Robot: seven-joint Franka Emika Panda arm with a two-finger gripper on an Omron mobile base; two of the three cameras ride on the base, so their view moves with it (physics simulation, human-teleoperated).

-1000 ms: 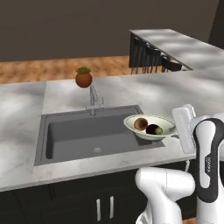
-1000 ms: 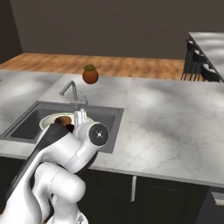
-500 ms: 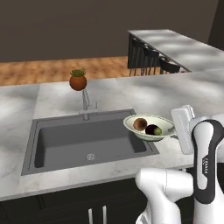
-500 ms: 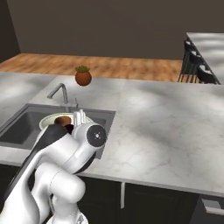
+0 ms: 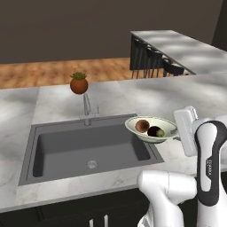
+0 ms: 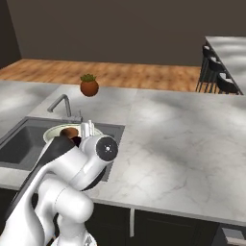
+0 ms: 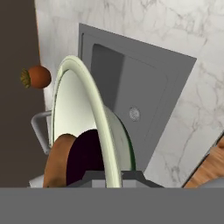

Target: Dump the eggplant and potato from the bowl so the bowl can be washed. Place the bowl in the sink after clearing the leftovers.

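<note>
Over the sink's (image 5: 53, 146) right edge, clenched gripper (image 7: 109, 177) apparently pinches the bowl (image 5: 150, 130) rim; potato (image 5: 142, 126) and eggplant (image 5: 155, 131) risk spilling into the basin.

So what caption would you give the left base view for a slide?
Robot arm holds the bowl, with the potato and eggplant inside, at the right edge of the sink, beside the faucet.
</note>
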